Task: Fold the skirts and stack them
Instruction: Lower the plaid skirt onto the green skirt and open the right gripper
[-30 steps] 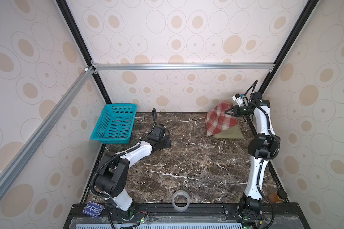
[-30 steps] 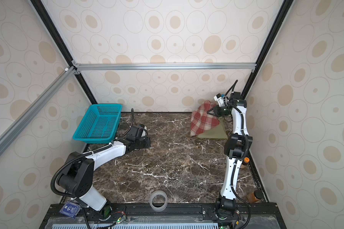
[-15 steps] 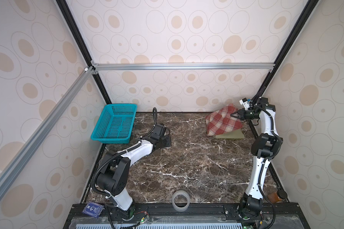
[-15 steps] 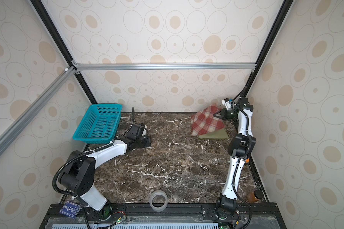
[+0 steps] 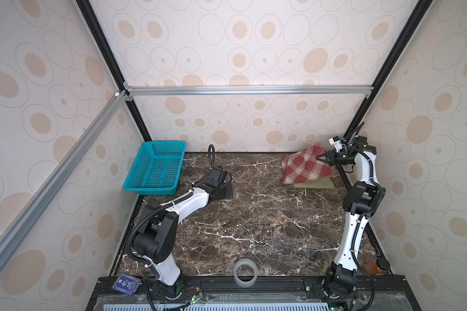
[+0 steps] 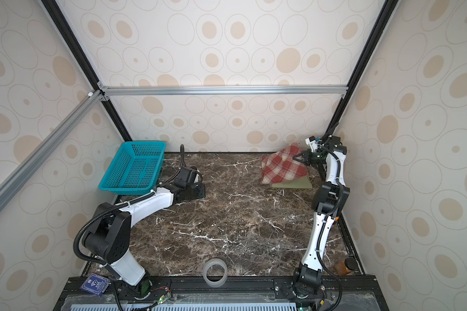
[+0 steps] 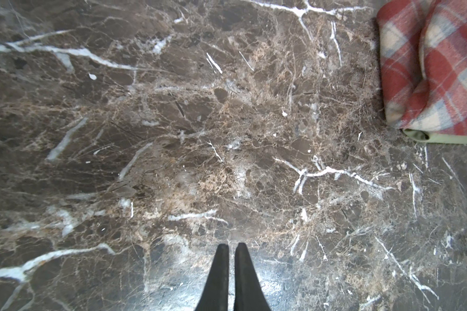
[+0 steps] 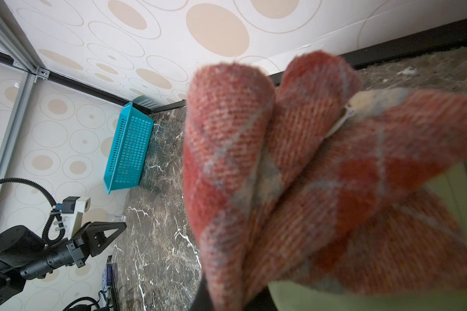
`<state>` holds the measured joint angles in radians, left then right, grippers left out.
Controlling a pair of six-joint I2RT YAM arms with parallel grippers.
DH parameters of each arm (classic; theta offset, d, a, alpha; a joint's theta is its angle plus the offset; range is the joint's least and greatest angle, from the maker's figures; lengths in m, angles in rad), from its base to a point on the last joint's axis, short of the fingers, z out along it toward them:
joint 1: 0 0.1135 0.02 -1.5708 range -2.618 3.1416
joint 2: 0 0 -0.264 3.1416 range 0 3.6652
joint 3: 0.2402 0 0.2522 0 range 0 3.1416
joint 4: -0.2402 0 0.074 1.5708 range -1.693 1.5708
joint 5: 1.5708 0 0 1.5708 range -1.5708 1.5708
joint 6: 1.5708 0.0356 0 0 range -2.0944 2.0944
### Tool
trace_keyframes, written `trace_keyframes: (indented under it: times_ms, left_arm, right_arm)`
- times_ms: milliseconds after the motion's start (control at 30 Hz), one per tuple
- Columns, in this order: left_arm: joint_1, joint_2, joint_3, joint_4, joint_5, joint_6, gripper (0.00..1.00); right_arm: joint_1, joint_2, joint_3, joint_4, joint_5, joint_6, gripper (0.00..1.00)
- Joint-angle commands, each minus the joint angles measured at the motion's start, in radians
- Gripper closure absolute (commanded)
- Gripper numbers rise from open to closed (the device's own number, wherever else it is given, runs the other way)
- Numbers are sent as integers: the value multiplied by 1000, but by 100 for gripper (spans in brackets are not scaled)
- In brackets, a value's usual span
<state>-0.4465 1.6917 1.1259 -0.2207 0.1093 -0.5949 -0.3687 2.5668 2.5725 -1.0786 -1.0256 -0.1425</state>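
In both top views my right gripper (image 5: pixel 321 157) has swung lower and outward, laying the plaid skirt (image 5: pixel 303 167) over the olive skirt (image 5: pixel 317 184) in the far right corner. Left wrist view: the left gripper (image 7: pixel 231 246) is closed and empty above the table (image 7: pixel 173 134). Right wrist view: the right gripper is pinched shut on bunched plaid, so I judge stacking nearly done, with release pending.

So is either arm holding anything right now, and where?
The right gripper pinches the plaid skirt at its right edge; the left gripper holds nothing.
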Motion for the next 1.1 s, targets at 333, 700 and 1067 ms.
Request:
trace_keyframes:
  times_ms: [333, 700, 1067]
  left_arm:
    - [-17, 26, 64, -52, -36, -1, 92]
    - [-26, 34, 80, -66, -42, 7, 92]
    - [-32, 16, 73, -50, -45, 5, 92]
  right_arm:
    - [-33, 48, -46, 51, 50, 34, 100]
    - [-32, 74, -75, 84, 222, 78, 99]
    - [-5, 42, -97, 182, 482, 183, 50]
